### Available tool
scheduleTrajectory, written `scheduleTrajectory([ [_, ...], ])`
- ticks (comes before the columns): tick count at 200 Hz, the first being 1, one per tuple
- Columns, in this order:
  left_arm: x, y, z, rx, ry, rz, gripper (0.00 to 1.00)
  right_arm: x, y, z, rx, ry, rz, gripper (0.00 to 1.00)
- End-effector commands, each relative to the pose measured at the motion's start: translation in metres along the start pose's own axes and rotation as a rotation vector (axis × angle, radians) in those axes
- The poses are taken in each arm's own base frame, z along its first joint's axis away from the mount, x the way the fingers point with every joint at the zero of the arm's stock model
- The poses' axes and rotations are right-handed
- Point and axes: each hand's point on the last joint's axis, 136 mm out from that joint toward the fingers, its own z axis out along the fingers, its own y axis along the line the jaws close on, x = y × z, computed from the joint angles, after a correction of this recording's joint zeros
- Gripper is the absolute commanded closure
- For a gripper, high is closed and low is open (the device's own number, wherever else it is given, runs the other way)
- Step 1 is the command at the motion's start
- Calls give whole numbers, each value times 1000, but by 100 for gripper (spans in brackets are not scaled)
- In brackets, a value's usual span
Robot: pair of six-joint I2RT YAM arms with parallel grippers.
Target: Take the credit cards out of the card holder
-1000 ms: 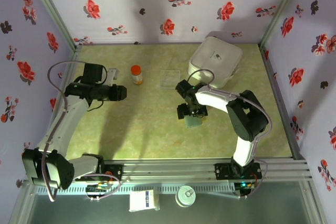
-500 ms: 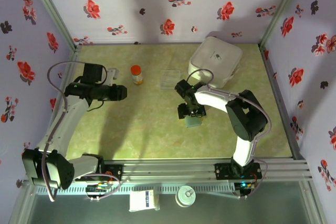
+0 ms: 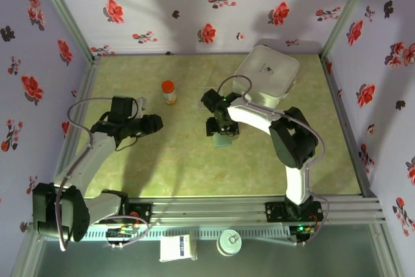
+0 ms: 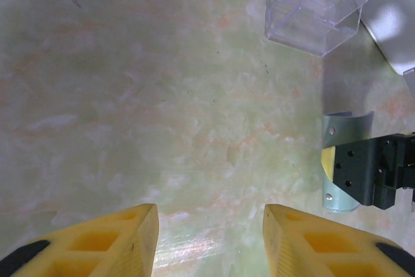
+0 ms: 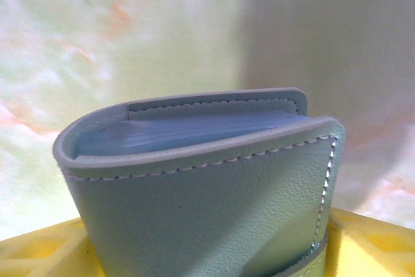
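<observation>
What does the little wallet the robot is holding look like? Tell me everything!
The card holder is a small grey-blue wallet that looks like soft grained leather, with pale stitching along its edges. It is folded over, the rounded fold at one side, and thin blue layers show between its two panels. It stands on edge, pinched between the yellow fingers of the right gripper.

Walls: you have lilac walls on three sides, printed with red and dark flowers.
Tabletop: your tabletop is mottled yellow-green like marble, and slightly glossy.
Corners: grey metal posts slant up from the far-left and far-right corners.
Near edge: a slotted aluminium rail runs along it.
Light: soft and from overhead, so you get grey shadows on the far wall and the tabletop.
</observation>
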Motion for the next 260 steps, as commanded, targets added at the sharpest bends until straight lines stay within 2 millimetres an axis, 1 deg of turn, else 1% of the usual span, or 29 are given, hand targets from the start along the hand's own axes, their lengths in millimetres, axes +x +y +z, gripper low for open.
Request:
scheduleTrajectory([
  [1, -20, -10, 9, 48, -96, -18, 54, -5, 11, -3, 23, 1, 40, 25],
  [17, -24, -13, 14, 58, -126, -13, 54, -8, 20, 0, 26, 8, 47, 25],
  [50, -34, -21, 21, 79, -186, -5, 52, -6, 36, 8, 33, 19, 49, 25],
  [85, -33, -29, 28, 84, -161, 18, 53, -2, 40, 19, 43, 40, 77, 25],
  [105, -31, -36, 30, 114, -143, 17, 55, 2, 40, 21, 47, 51, 77, 21],
  [125, -28, -41, 34, 132, -130, 16, 55, 2, 40, 19, 37, 35, 78, 19],
  [144, -22, -44, 40, 139, -104, 19, 55, -2, 42, 10, 9, -3, 71, 15],
  [170, -16, -51, 49, 147, -84, 21, 59, -5, 48, -4, -38, -20, 32, 9],
  [188, -12, -57, 56, 153, -61, 19, 69, -7, 43, -13, -34, -45, 19, 9],
  [194, -11, -59, 59, 155, -54, 14, 74, -7, 41, -15, -35, -48, 15, 9],
  [203, -9, -63, 63, 157, -43, 19, 85, -8, 41, -22, -57, -60, 10, 9],
  [217, -5, -69, 70, 159, -26, 21, 94, -9, 40, -30, -117, -78, 16, 9],
  [224, -3, -73, 73, 170, -19, 22, 97, -11, 36, -32, -132, -89, 26, 8],
  [230, -1, -76, 76, 185, -10, 27, 100, -11, 31, -32, -138, -91, 37, 9],
  [250, 4, -85, 84, 230, 10, 28, 100, -10, 16, -32, -152, -86, 61, 9],
  [260, 8, -86, 87, 239, 21, 27, 100, -9, 12, -34, -156, -91, 57, 9],
])
